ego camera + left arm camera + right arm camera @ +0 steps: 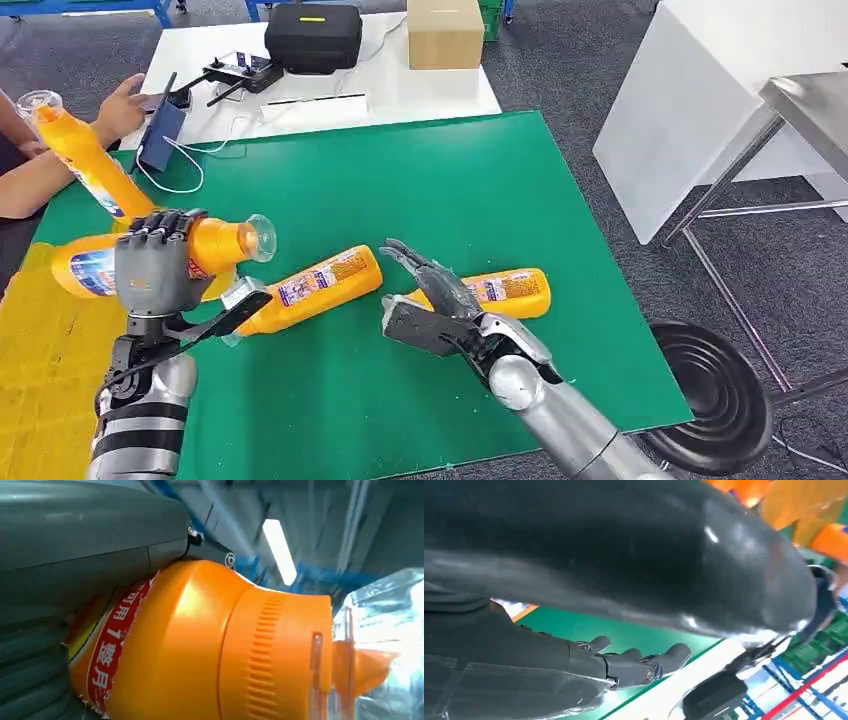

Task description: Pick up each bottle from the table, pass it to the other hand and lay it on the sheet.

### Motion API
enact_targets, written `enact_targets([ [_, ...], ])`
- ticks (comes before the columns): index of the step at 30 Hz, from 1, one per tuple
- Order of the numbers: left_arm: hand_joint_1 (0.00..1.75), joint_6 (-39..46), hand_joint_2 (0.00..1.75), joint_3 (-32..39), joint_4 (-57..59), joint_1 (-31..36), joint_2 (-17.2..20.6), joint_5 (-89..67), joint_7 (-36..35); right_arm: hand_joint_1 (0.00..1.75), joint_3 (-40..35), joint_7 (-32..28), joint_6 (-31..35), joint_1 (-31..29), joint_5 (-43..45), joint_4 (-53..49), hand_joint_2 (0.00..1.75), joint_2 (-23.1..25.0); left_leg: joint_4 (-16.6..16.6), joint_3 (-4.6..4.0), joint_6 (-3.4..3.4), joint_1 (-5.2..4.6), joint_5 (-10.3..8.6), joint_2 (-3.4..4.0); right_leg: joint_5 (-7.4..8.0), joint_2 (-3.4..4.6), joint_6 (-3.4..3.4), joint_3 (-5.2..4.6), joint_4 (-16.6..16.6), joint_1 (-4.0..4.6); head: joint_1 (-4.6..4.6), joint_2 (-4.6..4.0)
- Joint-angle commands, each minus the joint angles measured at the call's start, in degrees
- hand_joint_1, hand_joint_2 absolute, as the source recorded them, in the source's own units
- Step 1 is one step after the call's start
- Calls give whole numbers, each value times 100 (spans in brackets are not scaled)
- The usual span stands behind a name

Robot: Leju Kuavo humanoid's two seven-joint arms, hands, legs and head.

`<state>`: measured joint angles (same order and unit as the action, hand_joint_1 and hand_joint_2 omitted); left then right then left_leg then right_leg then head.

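Note:
My left hand (152, 268) grips an orange bottle (215, 246) around its middle and holds it sideways above the edge of the yellow sheet (40, 370), clear cap pointing right. Up close, that orange bottle (200, 650) sits against the grey hand (75, 545). A second orange bottle (312, 287) lies on the green mat (470, 180) beside the left hand. A third orange bottle (510, 291) lies just behind my right hand (435, 305), which is open with fingers spread and nothing in it. The right hand's fingers (639, 665) hover over the mat.
A person at the far left is behind another orange bottle (85, 160) that stands by the mat's corner. The white table (440, 90) behind carries a black case (312, 36), a cardboard box (444, 32), a controller and a tablet. A metal table frame (740, 180) stands at the right.

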<state>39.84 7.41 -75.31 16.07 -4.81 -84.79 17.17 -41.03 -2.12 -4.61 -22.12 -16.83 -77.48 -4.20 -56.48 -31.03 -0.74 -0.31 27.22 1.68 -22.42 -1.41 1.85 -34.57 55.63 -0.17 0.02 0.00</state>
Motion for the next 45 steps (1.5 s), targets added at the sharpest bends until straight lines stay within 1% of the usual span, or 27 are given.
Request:
enact_targets([
  [1,175,-545,175,-1227,3916,1362,977,-235,-1092,0,100,347,-100,125,-282,-719,0,-1349,9,20,3,-5,-8,-57,-10,-41,0,28,-6,-6,-2,0],
  [3,175,-518,175,-1252,4056,1380,1053,-171,-1092,0,238,342,-140,239,-304,-868,0,-1496,6,29,6,3,-6,-73,-12,-45,-2,45,-9,-1,0,0],
  [4,175,-527,175,-1251,4069,1368,1061,-171,-1092,0,246,341,-139,244,-303,-868,0,-1506,2,17,2,-1,-1,-37,-7,-17,0,22,-4,-2,-2,0],
  [5,175,-584,175,-1264,4086,1390,1073,-191,-1128,0,271,345,-142,272,-314,-901,0,-1520,0,27,4,3,6,-33,-11,-9,0,32,-5,0,0,0],
  [6,175,-806,175,-1275,4167,1491,1075,-174,-1180,0,283,435,-184,209,-382,-911,0,-1522,0,13,2,-1,2,-21,-6,-8,1,17,-2,-3,0,0],
  [7,175,-828,175,-1278,4171,1517,1075,-174,-1184,0,288,451,-197,187,-384,-916,0,-1521,-4,19,4,3,7,-20,-11,-3,0,22,2,0,0,0],
  [9,175,-1024,175,-1299,4248,1575,1124,-175,-1267,0,394,542,-211,248,-448,-977,0,-1669,-11,34,10,10,19,-20,-21,11,-3,36,8,5,0,0],
  [10,175,-1087,175,-1322,4295,1593,1140,-236,-1355,0,429,571,-221,278,-471,-1009,0,-1733,-14,25,9,10,15,-29,-20,0,-4,30,10,6,-2,0],
  [11,26,-1142,175,-1300,4350,1606,1139,-211,-1395,0,486,576,-220,317,-476,-1030,0,-1805,-6,13,3,4,5,-29,-11,-8,-1,17,3,1,-2,0],
  [12,0,-1255,175,-1274,4444,1659,1138,-165,-1419,0,564,586,-231,361,-491,-1044,0,-1843,-1,6,0,0,0,-15,-4,-2,0,6,0,-1,-2,0],
  [13,0,-1275,175,-1259,4469,1672,1142,-145,-1424,0,582,591,-239,370,-501,-1039,0,-1855,-4,11,3,4,3,-31,-9,-8,-1,18,0,1,-2,0],
  [14,0,-1256,175,-1228,4523,1692,1148,-79,-1381,0,647,586,-274,397,-530,-1025,0,-1843,-3,4,0,1,2,-19,-4,-1,1,7,1,-2,-2,0],
  [17,0,-1314,175,-1201,4572,1720,1161,-17,-1345,0,657,588,-328,406,-579,-992,0,-1826,-2,19,3,2,5,-19,-6,7,-1,24,0,-3,0,0],
  [20,0,-1314,175,-1201,4572,1720,1161,-17,-1345,0,657,588,-328,406,-579,-992,0,-1826,0,18,3,1,4,-4,-1,14,-2,19,0,-4,-2,0],
  [22,0,-1314,175,-1201,4572,1720,1161,-17,-1345,0,657,588,-328,406,-579,-992,0,-1826,-2,24,5,3,5,-14,-5,11,-3,24,1,-3,-2,0],
  [25,0,-1314,175,-1201,4572,1720,1161,-17,-1345,0,657,588,-328,406,-579,-992,0,-1826,1,18,1,-1,1,-5,-1,12,-1,16,1,-6,0,0],
  [28,0,-1314,175,-1201,4572,1720,1161,-17,-1345,0,657,588,-328,406,-579,-992,0,-1826,-1,33,6,6,8,-9,-5,21,-2,30,3,-1,-4,0],
  [31,0,-1402,175,-1142,4599,1757,1165,159,-1199,0,625,616,-410,364,-679,-867,0,-1756,0,22,2,1,1,-4,0,14,0,18,3,-4,0,0],
  [33,0,-1469,175,-1079,4598,1779,1162,331,-1044,0,584,621,-455,305,-741,-708,0,-1705,-2,35,7,8,8,-7,-3,26,-2,32,2,1,-2,0],
  [34,0,-1539,175,-1036,4589,1794,1151,456,-944,0,558,626,-478,261,-778,-606,0,-1678,0,23,2,2,1,-1,1,18,-1,20,3,-3,-2,0],
  [36,0,-1848,175,-836,4579,1817,1110,933,-571,0,515,642,-517,176,-843,-403,0,-1624,1,23,2,3,1,0,2,20,-1,21,2,-3,-2,0],
  [39,0,-2781,175,-609,4622,1931,1129,1672,40,0,418,665,-586,-36,-952,-9,0,-1527,-1,25,1,5,1,4,3,24,-1,24,2,-1,-2,0],
  [40,0,-3387,175,-594,4663,1992,1201,1958,296,0,348,652,-654,-203,-993,232,0,-1466,-1,20,0,3,0,5,4,21,-1,20,3,-2,-2,0],
  [41,0,-4016,175,-598,4658,1999,1303,2318,649,0,241,595,-753,-406,-1002,464,175,-1413,-3,28,3,8,4,8,3,33,-2,27,3,1,-2,0],
  [43,0,-5085,175,-583,4410,1784,1575,3250,1563,0,13,477,-923,-877,-981,966,175,-1260,-6,29,5,10,7,26,7,54,-3,23,6,3,-2,0],
  [44,0,-5392,175,-579,4261,1648,1688,3592,1829,0,-66,443,-967,-1046,-964,1146,175,-1189,-2,30,4,5,6,40,9,65,-3,18,8,-2,-2,0],
  [45,0,-5416,175,-677,4122,1542,1749,3726,1819,0,-110,421,-959,-1129,-942,1245,175,-1155,7,31,2,0,3,43,11,61,-2,22,5,-7,2,0],
])
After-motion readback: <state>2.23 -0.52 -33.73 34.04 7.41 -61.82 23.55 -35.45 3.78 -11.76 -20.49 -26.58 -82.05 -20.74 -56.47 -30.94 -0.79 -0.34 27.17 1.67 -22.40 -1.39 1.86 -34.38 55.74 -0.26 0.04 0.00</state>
